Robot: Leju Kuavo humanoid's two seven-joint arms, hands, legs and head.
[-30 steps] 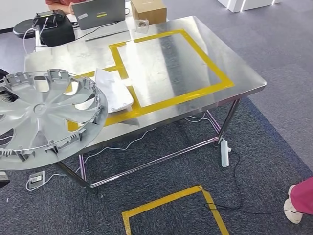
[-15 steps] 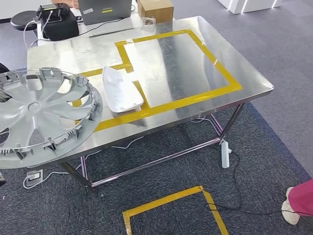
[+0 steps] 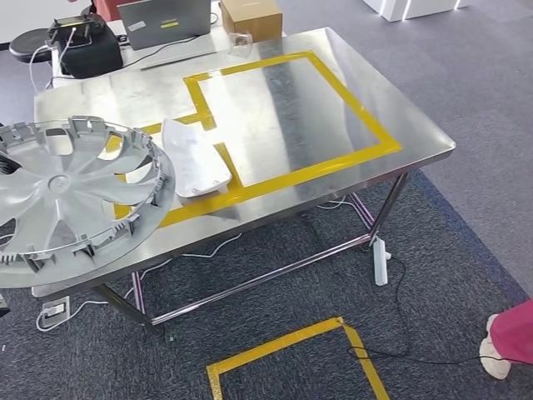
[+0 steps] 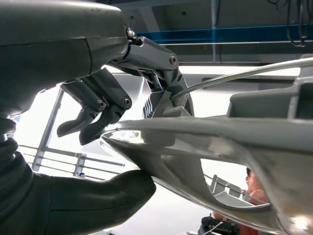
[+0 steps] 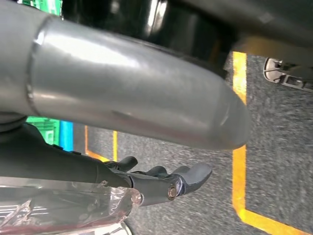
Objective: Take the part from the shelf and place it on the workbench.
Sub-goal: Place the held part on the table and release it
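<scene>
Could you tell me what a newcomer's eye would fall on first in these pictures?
First the big silver wheel cover, held by the left hand at the near left, overlapping the steel workbench's corner. Next the yellow tape outline across the benchtop, with a white curved part lying on it left of centre. On the carpet in front, another yellow tape corner.

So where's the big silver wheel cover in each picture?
Head view: the wheel cover fills the left side, overlapping the workbench edge.
Left wrist view: its grey spokes run across the middle, gripped by the left hand.
Right wrist view: I cannot pick it out.
Shared landmark: yellow floor tape.
</scene>
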